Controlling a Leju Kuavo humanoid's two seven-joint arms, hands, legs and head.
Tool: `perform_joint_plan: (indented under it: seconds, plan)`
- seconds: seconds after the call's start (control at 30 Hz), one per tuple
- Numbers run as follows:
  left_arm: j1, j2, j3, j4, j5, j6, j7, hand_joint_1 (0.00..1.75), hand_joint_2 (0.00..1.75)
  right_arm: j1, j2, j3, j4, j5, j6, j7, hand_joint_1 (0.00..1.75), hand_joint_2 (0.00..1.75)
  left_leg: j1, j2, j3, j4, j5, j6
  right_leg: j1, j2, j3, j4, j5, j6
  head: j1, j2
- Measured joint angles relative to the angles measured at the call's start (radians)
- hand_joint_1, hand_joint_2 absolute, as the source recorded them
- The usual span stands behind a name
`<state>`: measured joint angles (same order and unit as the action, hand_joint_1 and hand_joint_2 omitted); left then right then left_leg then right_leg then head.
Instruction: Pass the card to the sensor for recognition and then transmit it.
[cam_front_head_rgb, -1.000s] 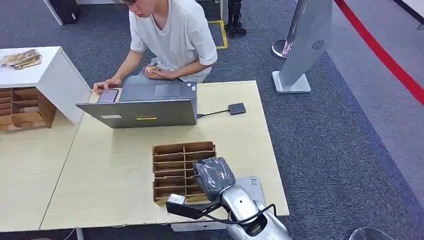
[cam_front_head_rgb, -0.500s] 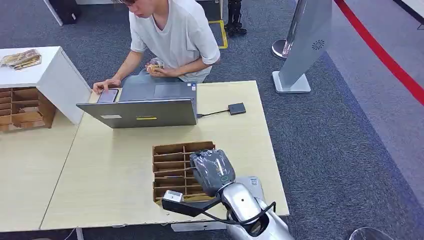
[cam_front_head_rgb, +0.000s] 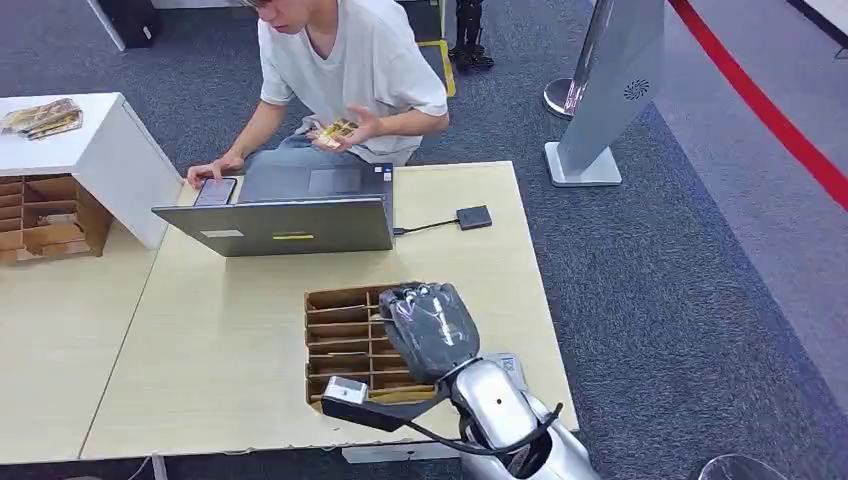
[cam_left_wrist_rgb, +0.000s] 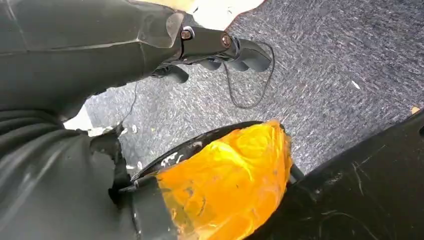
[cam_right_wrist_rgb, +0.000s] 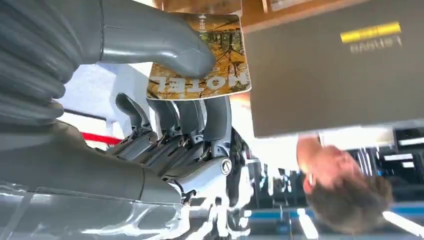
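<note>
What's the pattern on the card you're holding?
An orange-brown autumn tree picture, seen best in the right wrist view: card in right hand.

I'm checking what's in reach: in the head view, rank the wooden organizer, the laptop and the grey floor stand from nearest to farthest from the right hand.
From the right hand:
1. Wooden organizer, directly beneath it.
2. Laptop, farther along the table, near the person.
3. Grey floor stand, off the table, on the carpet.

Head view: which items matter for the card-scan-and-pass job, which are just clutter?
Job:
- card, pinched in the right hand
- small dark sensor, cabled to the laptop
- person across the table
- wooden slotted tray under the hand

Lying about:
- second tray
- white cabinet
- grey floor stand
</note>
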<state>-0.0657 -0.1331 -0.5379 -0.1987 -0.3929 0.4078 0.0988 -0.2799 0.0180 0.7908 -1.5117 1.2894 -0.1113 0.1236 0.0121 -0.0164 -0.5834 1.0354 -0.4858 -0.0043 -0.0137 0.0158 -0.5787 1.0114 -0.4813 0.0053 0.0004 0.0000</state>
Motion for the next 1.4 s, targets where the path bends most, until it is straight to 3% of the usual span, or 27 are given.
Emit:
perform_joint_plan:
  seconds: [0.1, 0.33, 0.53, 0.77, 0.93, 1.17, 1.2, 1.33, 1.37, 1.4]
  plan:
    - [0.002, 0.0, 0.011, 0.0, 0.002, 0.002, -0.002, 0.0, 0.0, 0.001, -0.013, -0.003, -0.041, 0.0, -0.002, 0.0, 1.66, 1.75, 0.0, 0.0, 0.0, 0.0, 0.0, 0.0, 0.0, 0.0, 0.0, 0.0, 0.0, 0.0, 0.0, 0.0]
    - [0.007, 0.0, 0.021, 0.0, 0.008, 0.008, -0.009, 0.0, 0.0, 0.002, -0.041, -0.007, -0.138, 0.016, -0.023, -0.01, 1.64, 1.75, 0.0, 0.0, 0.0, 0.0, 0.0, 0.0, 0.0, 0.0, 0.0, 0.0, 0.0, 0.0, 0.0, 0.0]
    - [0.008, -0.001, 0.035, 0.0, 0.008, 0.008, -0.013, 0.0, 0.0, -0.001, -0.059, -0.008, -0.217, 0.007, -0.036, -0.022, 1.75, 1.75, 0.0, 0.0, 0.0, 0.0, 0.0, 0.0, 0.0, 0.0, 0.0, 0.0, 0.0, 0.0, 0.0, 0.0]
    - [0.008, -0.002, 0.035, 0.0, -0.006, 0.006, -0.014, 0.0, 0.0, -0.008, -0.061, -0.013, -0.232, -0.018, -0.058, -0.038, 1.75, 1.75, 0.0, 0.0, 0.0, 0.0, 0.0, 0.0, 0.0, 0.0, 0.0, 0.0, 0.0, 0.0, 0.0, 0.0]
    - [0.004, -0.002, 0.034, 0.0, -0.047, -0.013, -0.004, 0.0, 0.0, -0.069, -0.059, -0.043, -0.213, -0.02, -0.069, -0.044, 1.75, 1.75, 0.0, 0.0, 0.0, 0.0, 0.001, 0.001, 0.0, 0.0, 0.0, 0.0, 0.001, 0.0, 0.0, 0.0]
    - [-0.004, -0.003, 0.033, 0.0, -0.077, -0.024, 0.009, 0.0, 0.0, -0.145, -0.033, -0.074, -0.126, 0.05, -0.037, 0.017, 1.73, 1.75, 0.0, 0.0, 0.0, 0.0, 0.001, 0.001, 0.0, 0.0, 0.0, 0.0, 0.001, 0.0, 0.0, 0.0]
    - [-0.005, -0.003, 0.033, 0.0, -0.08, -0.024, 0.011, 0.0, 0.0, -0.154, -0.029, -0.079, -0.111, 0.064, -0.034, 0.029, 1.31, 1.75, 0.0, 0.0, 0.0, 0.0, 0.001, 0.001, 0.0, 0.0, 0.0, 0.0, 0.001, 0.0, 0.0, 0.0]
    - [-0.006, -0.003, 0.033, 0.0, -0.082, -0.024, 0.012, 0.0, 0.0, -0.172, -0.016, -0.097, -0.064, 0.088, -0.015, 0.053, 1.31, 1.75, 0.0, 0.0, 0.0, 0.0, 0.001, 0.001, 0.0, 0.0, 0.0, 0.0, 0.001, 0.0, 0.0, 0.0]
    - [-0.006, -0.003, 0.033, 0.0, -0.082, -0.024, 0.012, 0.0, 0.0, -0.175, -0.014, -0.1, -0.053, 0.092, -0.013, 0.056, 0.19, 1.75, 0.0, 0.0, 0.0, 0.0, 0.001, 0.001, 0.0, 0.0, 0.0, 0.0, 0.001, 0.0, 0.0, 0.0]
    - [-0.006, -0.003, 0.033, 0.0, -0.082, -0.024, 0.012, 0.0, 0.0, -0.177, -0.011, -0.102, -0.044, 0.092, -0.013, 0.058, 0.0, 1.75, 0.0, 0.0, 0.0, 0.0, 0.001, 0.001, 0.0, 0.0, 0.0, 0.0, 0.001, 0.0, 0.0, 0.0]
